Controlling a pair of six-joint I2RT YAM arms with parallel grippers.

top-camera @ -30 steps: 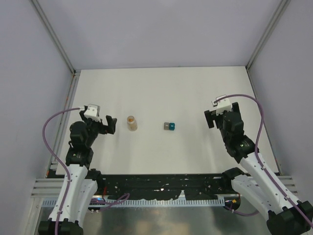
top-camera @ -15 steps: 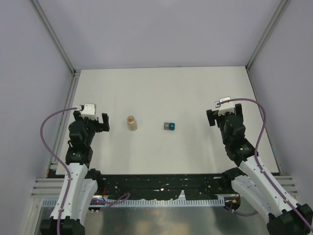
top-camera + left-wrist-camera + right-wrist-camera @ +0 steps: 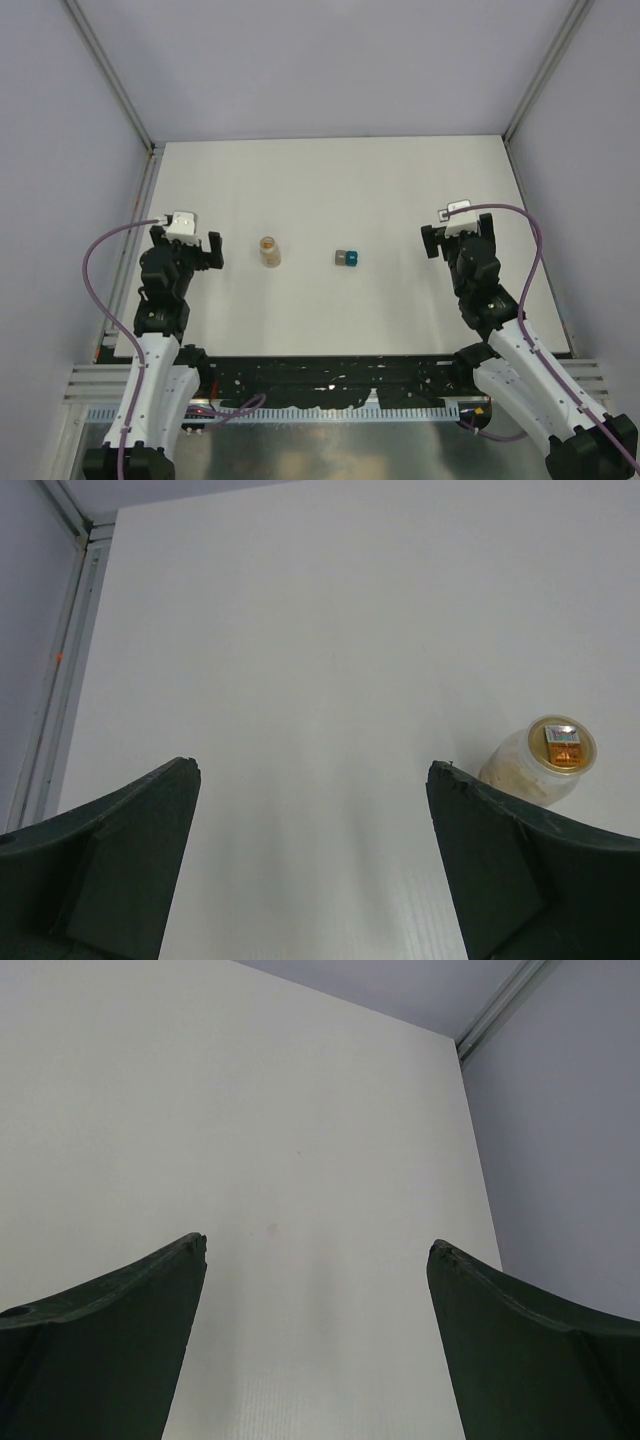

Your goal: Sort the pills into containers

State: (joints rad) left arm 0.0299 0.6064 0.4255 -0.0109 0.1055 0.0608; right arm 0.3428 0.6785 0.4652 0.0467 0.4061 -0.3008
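Observation:
Two tiny cube boxes sit side by side mid-table, the grey container (image 3: 341,258) on the left and the teal-blue container (image 3: 353,258) on the right. A small clear vial with an orange-brown top (image 3: 269,250) stands left of them; it also shows in the left wrist view (image 3: 545,762), just past the right finger (image 3: 520,870). No loose pills show. My left gripper (image 3: 190,250) is open and empty, left of the vial. My right gripper (image 3: 455,238) is open and empty, well right of the boxes, facing bare table (image 3: 300,1160).
The white table (image 3: 330,190) is enclosed by grey walls, with metal rails along the left edge (image 3: 140,240) and right edge (image 3: 530,210). The arm bases and a cable tray (image 3: 330,385) lie at the near edge.
Over the past second my left gripper drew back left and turned away from the vial. My right gripper turned slightly. Both have stayed still in the last half second.

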